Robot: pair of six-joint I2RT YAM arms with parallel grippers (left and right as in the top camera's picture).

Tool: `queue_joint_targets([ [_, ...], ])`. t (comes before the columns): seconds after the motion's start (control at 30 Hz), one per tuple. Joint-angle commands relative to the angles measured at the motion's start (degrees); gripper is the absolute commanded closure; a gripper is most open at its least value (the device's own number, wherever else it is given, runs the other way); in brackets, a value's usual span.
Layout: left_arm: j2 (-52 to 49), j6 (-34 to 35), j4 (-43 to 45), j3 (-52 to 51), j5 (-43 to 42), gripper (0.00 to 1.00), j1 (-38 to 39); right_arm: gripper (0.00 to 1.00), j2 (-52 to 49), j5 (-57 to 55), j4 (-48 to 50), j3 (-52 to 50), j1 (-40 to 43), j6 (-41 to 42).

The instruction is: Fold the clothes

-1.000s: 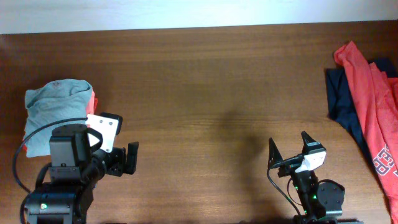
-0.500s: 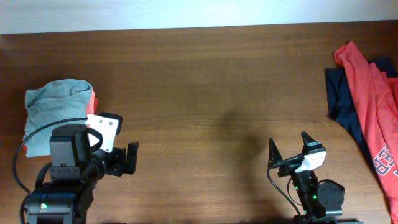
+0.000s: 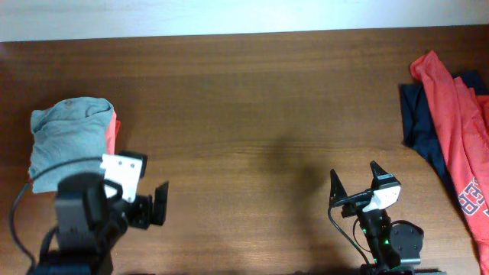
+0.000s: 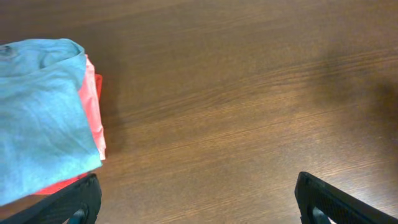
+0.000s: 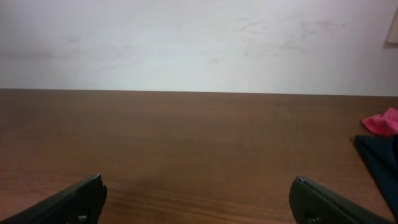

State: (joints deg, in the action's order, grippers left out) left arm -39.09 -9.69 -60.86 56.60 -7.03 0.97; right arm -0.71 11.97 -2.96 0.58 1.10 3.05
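The left gripper (image 3: pixel 150 208) is seen spread wide and empty, just beside the folded stack. The right gripper (image 3: pixel 354 179) is likewise held wide apart with nothing in it, over bare wood. The pale grey-blue T-shirt (image 3: pixel 67 137) is found folded at the left of the table (image 3: pixel 252 92), laid on a coral-orange shirt (image 3: pixel 114 131) that appears folded too. At the right edge a red shirt with white print (image 3: pixel 458 107) and a navy shirt (image 3: pixel 419 130) are left crumpled together. Two garments are judged done; at least two are yet to be fetched, spread and folded.
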Motion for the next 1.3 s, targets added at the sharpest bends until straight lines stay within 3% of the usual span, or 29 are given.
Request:
queue_joint_targets([
  [0.0,6.0,-0.9,0.8,-5.7,0.9,0.01,0.1,0.01,0.2,0.7,-0.3,-0.3,0.5,0.4],
  [0.13,15.6,-0.9,10.3,-16.9,0.3,0.01,0.2,0.01,0.2,0.7,-0.3,-0.3,0.5,0.5],
  [0.37,35.2,4.3,39.2,-41.0,-0.7,0.01,0.2,0.01,0.2,0.7,-0.3,-0.3,0.5,0.5],
  [0.57,38.6,5.2,58.3,-52.2,-0.7,0.01,0.3,0.01,0.2,0.7,-0.3,-0.3,0.5,0.4],
  [0.67,38.8,5.2,59.0,-56.1,-0.7,0.01,0.3,0.01,0.2,0.7,-0.3,-0.3,0.5,0.5],
  [0.7,38.8,5.2,56.0,-56.1,-0.4,0.01,0.4,0.01,0.2,0.7,-0.3,-0.3,0.5,0.5],
  [1.27,38.8,5.2,57.0,-56.1,0.4,0.01,0.4,0.01,0.2,0.7,-0.3,-0.3,0.5,0.4],
])
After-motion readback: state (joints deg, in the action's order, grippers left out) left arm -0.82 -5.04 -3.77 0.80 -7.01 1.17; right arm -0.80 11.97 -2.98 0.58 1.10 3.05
